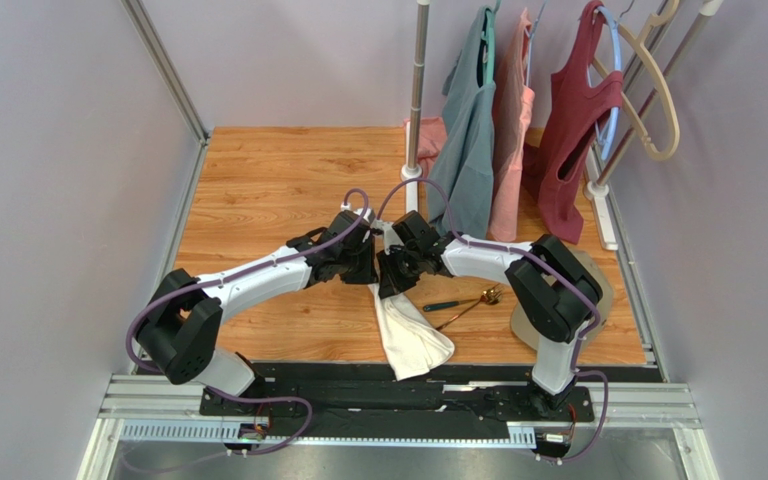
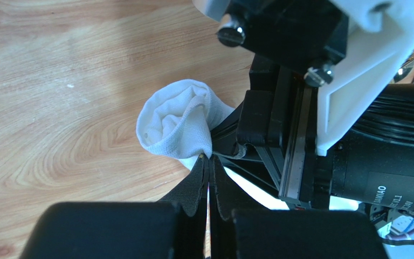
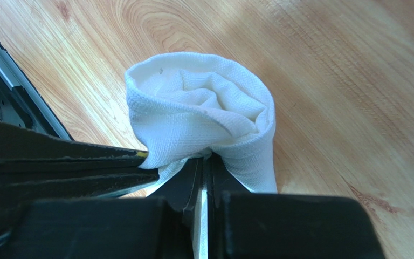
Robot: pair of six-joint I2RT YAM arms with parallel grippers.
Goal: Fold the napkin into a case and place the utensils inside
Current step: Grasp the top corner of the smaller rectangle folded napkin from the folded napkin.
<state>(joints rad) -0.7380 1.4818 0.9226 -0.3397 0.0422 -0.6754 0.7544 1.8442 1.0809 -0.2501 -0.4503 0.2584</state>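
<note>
- The left fingers (image 2: 197, 186) are pressed together, with a thin bit of the napkin (image 2: 176, 117) nipped between their tips. The cloth bunches into a soft roll just beyond them.
- The right fingers (image 3: 185, 186) are likewise closed to a slit on the same bunched end, and the white fabric swells out right at their tips.
- The two pairs of fingers meet almost tip to tip over the middle of the desk (image 1: 258, 190). This is probably so that one end of the cloth is gathered and controlled from both sides, ready to be spread or folded.
- From that pinched end the napkin trails toward the near edge. Its free end seems to rest on the desk by the black base rail.
- The utensils (image 1: 463, 300) lie on the desk to the right of the napkin, apart from it and from both pairs of fingers, close to the right arm's elbow. They look untouched, waiting for a case that is not yet formed.
</note>
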